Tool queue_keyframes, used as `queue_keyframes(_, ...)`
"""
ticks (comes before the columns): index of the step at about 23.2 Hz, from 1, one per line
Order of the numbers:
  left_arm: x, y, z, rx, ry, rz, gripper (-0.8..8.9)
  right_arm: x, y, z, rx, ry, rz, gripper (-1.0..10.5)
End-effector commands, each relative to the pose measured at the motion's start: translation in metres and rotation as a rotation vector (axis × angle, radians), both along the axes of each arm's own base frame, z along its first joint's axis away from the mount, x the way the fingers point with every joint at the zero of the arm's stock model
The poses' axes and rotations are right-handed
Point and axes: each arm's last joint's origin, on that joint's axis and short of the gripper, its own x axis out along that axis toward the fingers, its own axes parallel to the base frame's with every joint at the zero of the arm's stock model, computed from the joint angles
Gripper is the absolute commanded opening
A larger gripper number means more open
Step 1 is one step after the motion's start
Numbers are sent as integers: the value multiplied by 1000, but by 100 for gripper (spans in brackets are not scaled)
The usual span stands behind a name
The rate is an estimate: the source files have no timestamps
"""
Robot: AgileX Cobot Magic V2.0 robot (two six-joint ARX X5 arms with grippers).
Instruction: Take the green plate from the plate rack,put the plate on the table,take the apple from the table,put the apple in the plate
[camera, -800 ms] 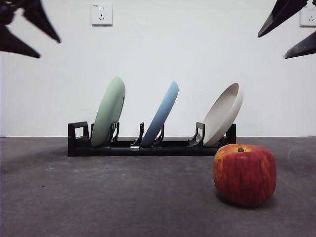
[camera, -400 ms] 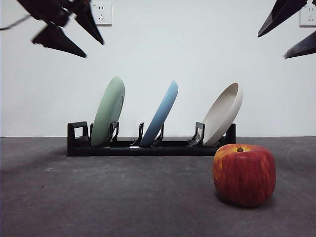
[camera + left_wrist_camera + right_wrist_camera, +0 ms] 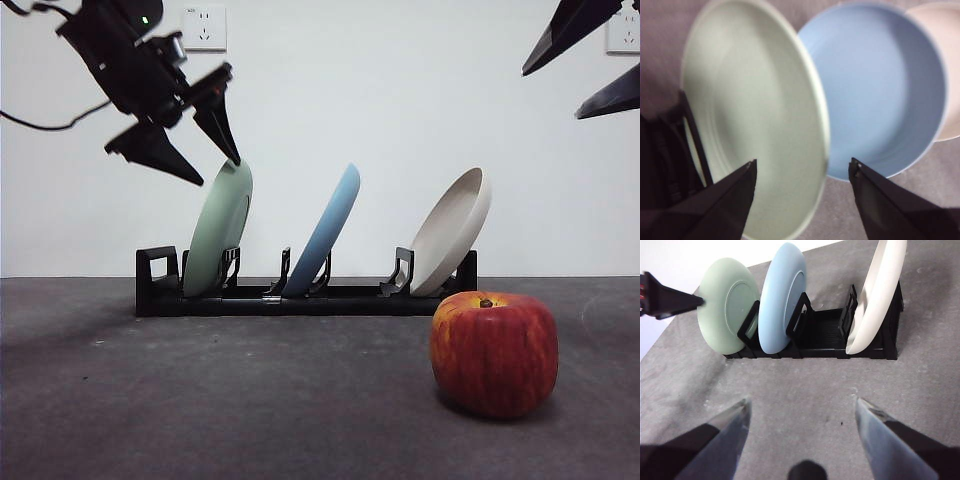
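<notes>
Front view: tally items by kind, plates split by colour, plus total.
Green plate: 1
Light blue plate: 1
Cream-white plate: 1
Plate rack: 1
Apple: 1
Wall sockets: 2
Total: 7

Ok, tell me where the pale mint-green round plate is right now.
In the front view the pale mint-green round plate stands tilted in the long black slotted rack at its left end, beside the light blue plate, with the open left gripper at its top rim.

No text, label, brand, number or sign can be read on anything in these views.
</notes>
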Motion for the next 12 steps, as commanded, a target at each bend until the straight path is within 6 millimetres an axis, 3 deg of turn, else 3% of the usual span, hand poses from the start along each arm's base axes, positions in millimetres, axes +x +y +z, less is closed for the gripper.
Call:
queue_keyframes(1, 4, -6, -5, 8, -25, -22, 313, 1, 0, 1, -7, -8, 6, 347)
queue_keyframes(6, 6, -12, -4, 14, -65, -20, 302, 1, 0, 1, -8, -8, 3, 346)
queue_keyframes(10, 6, -11, -4, 29, -76, -39, 8, 1, 0, 1, -8, -8, 3, 346)
queue_keyframes(12, 6, -11, -4, 28, -77, -39, -13, 1, 0, 1, -8, -8, 3, 345)
